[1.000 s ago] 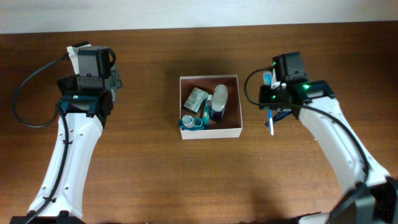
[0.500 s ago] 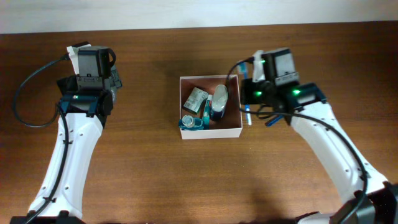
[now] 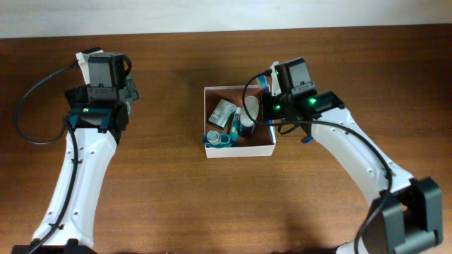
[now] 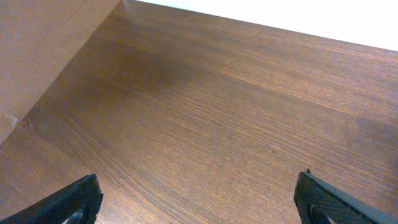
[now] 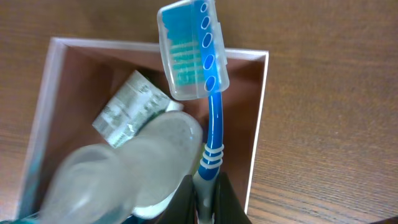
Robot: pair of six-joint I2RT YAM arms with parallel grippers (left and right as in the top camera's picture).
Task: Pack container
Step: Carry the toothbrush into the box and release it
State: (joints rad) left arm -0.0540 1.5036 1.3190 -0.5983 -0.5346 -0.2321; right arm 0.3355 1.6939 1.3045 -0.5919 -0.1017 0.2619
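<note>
Holding a blue toothbrush [image 5: 211,134] by its handle, the right gripper [image 5: 204,200] is clamped tight on it, with the capped head over the container's rim. Container [image 3: 238,150] sits mid-desk, nearer the far edge, with a foil sachet [image 5: 127,112] and a bottle [image 5: 124,177] inside. Left gripper [image 4: 202,202] is toward the far-left corner, fingers spread wide, nothing between them.

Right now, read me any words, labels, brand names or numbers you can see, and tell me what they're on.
No text is readable in any view.
silver sachet in the container: fine print, too blurred to read.
toothbrush, head capped: no markings visible.
blue bottle: nothing legible, too small.
</note>
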